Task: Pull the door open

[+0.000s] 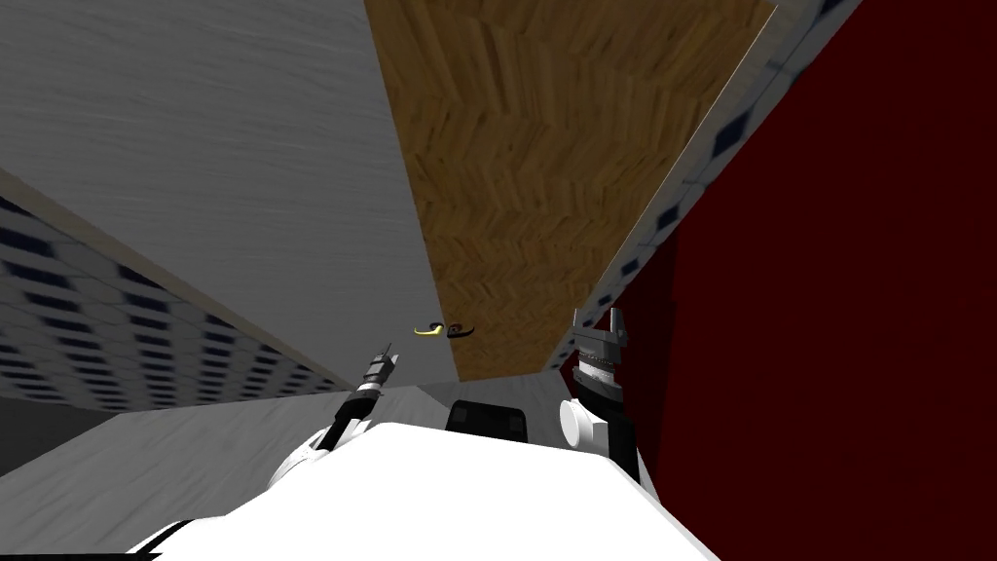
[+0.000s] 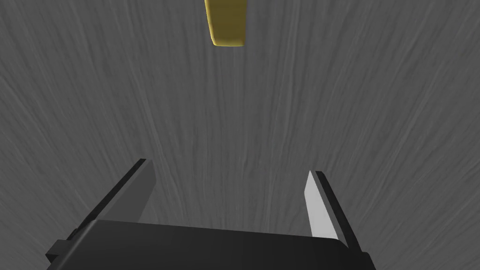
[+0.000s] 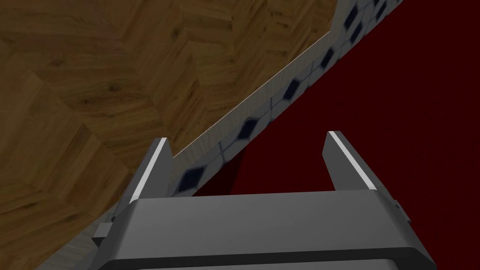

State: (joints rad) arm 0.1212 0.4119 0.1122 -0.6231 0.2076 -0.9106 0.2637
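**Left Gripper Open, Short of the Door Handle**

The grey door (image 1: 243, 175) stood to the robot's front left. Its free edge bordered the wooden door panel. The yellow handle (image 2: 226, 23) projected from the door face near that edge, and a dark handle (image 1: 461, 331) showed just past the edge. The left gripper (image 2: 229, 197) faced the door face with its fingers spread wide and empty. The yellow handle lay ahead of the fingertips, apart from them. The right gripper (image 3: 248, 159) was beside the dark red wall (image 1: 837, 292), fingers likewise wide and empty.
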